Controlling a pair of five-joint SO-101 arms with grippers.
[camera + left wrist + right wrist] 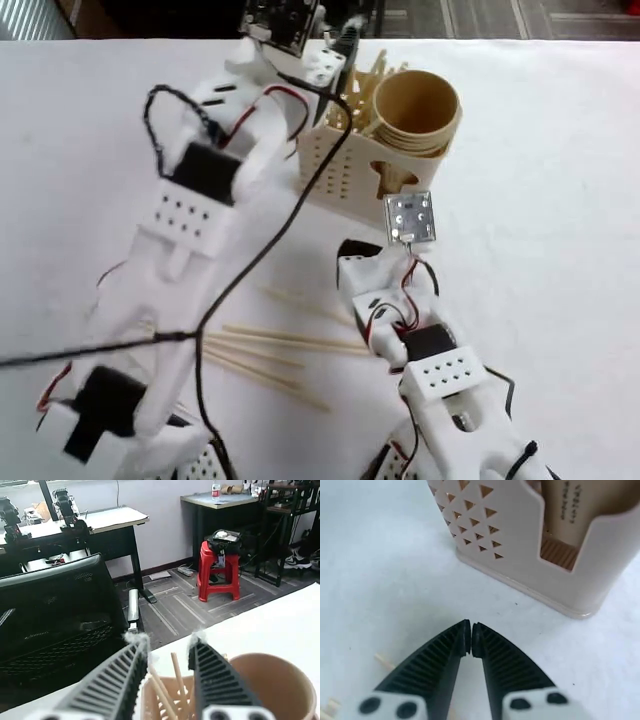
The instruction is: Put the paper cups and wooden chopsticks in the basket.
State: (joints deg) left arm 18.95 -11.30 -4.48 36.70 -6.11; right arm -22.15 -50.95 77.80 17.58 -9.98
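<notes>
The left hand hung released over the basket, its fingers moderately apart. Upright chopsticks rose into the gap between them. They seemed to touch neither finger, though the view is too close to be sure. The cups stood stacked in the basket just beside that hand. The right hand was clenched, tips together on nothing, low over the desk and near the basket's cut-out wall, with a strip of bare desk between. The loose chopsticks lay flat on the desk between the two arms, well apart from the basket. The basket sat near the desk's far edge, and open white surface spread on either side of it.
</notes>
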